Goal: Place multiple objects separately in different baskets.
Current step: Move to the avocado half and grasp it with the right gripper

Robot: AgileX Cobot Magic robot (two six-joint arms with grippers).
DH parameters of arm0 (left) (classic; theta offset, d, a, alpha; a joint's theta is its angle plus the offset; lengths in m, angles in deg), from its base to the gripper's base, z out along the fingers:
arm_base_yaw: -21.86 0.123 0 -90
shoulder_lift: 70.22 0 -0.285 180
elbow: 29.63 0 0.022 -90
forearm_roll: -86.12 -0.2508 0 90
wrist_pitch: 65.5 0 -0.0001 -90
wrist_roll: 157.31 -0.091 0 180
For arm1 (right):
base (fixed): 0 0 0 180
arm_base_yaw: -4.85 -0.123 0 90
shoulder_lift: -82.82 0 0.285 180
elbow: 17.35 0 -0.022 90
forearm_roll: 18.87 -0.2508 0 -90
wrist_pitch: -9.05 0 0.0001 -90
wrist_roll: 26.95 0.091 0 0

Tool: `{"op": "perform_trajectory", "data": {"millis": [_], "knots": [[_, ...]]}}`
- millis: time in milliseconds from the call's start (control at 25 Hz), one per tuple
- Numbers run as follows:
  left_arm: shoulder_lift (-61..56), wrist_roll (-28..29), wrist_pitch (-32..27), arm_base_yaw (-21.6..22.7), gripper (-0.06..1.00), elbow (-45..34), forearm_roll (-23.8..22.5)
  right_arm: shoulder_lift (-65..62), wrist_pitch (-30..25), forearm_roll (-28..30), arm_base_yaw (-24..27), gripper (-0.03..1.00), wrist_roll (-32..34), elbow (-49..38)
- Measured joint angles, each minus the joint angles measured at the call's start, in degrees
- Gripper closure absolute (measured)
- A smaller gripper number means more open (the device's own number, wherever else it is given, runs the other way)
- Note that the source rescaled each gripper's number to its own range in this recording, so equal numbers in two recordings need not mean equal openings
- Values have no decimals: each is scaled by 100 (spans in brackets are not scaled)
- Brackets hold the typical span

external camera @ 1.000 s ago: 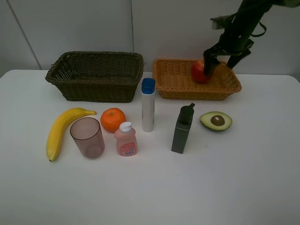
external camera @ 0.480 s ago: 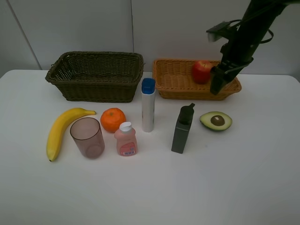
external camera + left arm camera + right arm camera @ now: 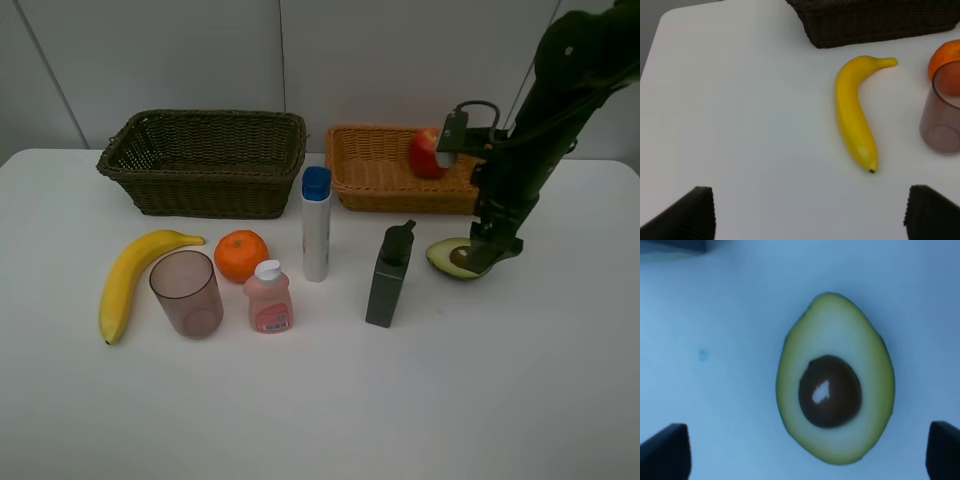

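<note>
Since a second ago: the right claw [image 3: 487, 258] has left the red apple [image 3: 424, 153] and dropped from the orange-tan basket [image 3: 380, 170] to the avocado half [image 3: 445, 257]. It is now spread, with one finger on each side of the fruit, pit up, and grips nothing. The apple sits loose in the basket. Nothing else has moved.

Room: the avocado is right of the dark green bottle [image 3: 389, 275], with a gap between. There is open desk [image 3: 400, 400] in front and to the right. The left claw [image 3: 807, 217] is also spread, over bare desk beside the banana [image 3: 855, 112] tip.

Containers: the orange-tan basket holds the apple at its back right. The dark brown-green basket [image 3: 205, 160] stands left of it, apart. The orange [image 3: 240, 254], pinkish cup [image 3: 187, 292], small pink bottle [image 3: 269, 297] and blue-capped tube [image 3: 316, 228] are all on the desk in front of the baskets. The cup, bottles and tube are upright.
</note>
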Motion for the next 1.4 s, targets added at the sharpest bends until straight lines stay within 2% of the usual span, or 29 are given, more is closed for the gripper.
{"op": "perform_trajectory", "data": {"millis": [160, 280, 1400], "knots": [[0, 0, 0, 0, -6, 0, 0, 7, 579, 12, -131, -3, -247, -252], [0, 0, 0, 0, -6, 0, 0, 128, 767, 47, -160, -3, -272, -272], [0, 0, 0, 0, -6, 0, 0, 984, 1292, 416, -172, -2, -252, -272]]}}
